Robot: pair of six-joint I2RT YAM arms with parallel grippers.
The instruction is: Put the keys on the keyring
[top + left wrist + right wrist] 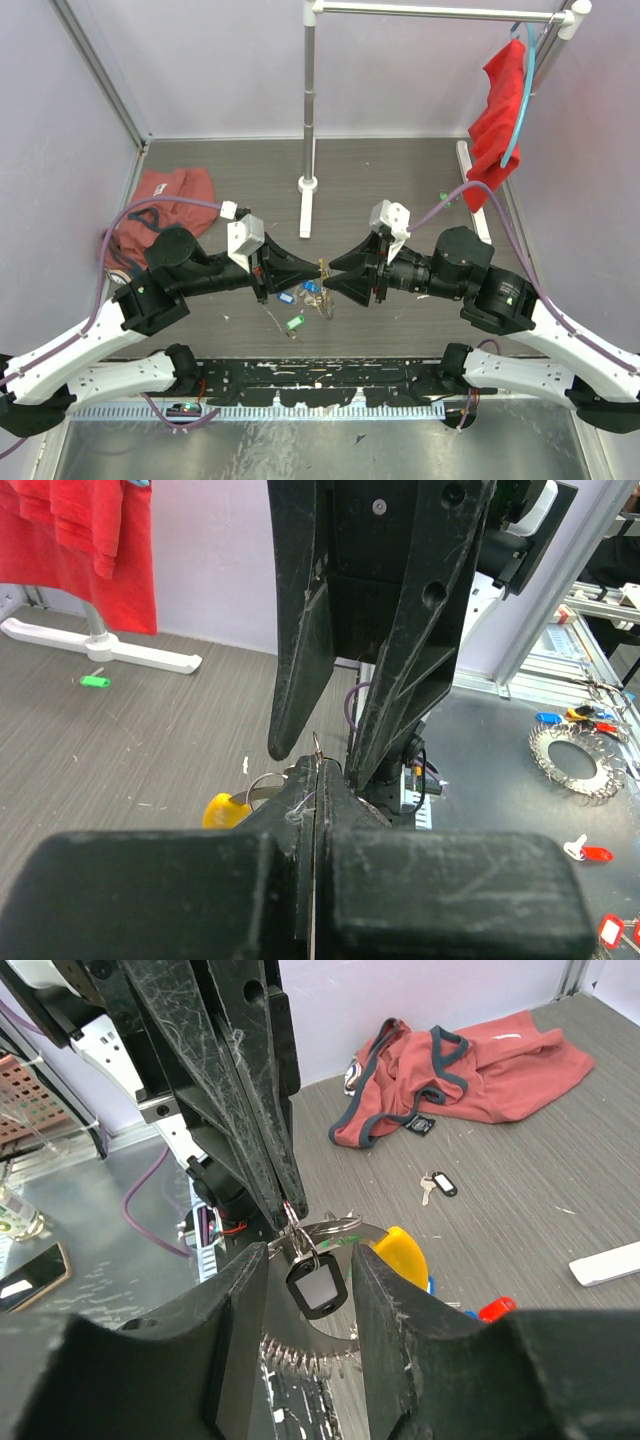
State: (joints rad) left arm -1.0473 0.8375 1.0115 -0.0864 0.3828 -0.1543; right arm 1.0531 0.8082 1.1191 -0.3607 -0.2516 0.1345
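Keyring (305, 1358): large silvery loop, toothed along its lower arc, with a separate yellow key tag hanging by it. Location: raised off the table (560, 1190) at the middle of the workspace, where the two arms meet nose to nose.

Left gripper (315, 780): fingers pressed together on a thin metal wire, judged to be the keyring's loop. The exact pinch point is hidden by the fingers. Judged purpose: to hold the loop steady and clear of the surface so a key can be worked onto it.

Right gripper (310, 1252): fingers spread, gripping nothing. The black-tagged key (318, 1292) hangs in the gap between them and appears to touch neither. It hangs by its small ring directly under the left gripper's tips. Whether that ring is already threaded on the keyring or only lies against it cannot be told.

Loose keys, judged not yet threaded:
- spare black key (440, 1184), on the table near the red garment (450, 1055)
- red-tagged key (495, 1308), just beside the yellow tag
- blue-tagged key (312, 287) and green-tagged key (295, 322), under the meeting grippers
- far green key (94, 681), well apart, near the stand foot (120, 652)

Writing: none legible. The black tag's window shows plain grey. The garment label (422, 1125) is too small to read.
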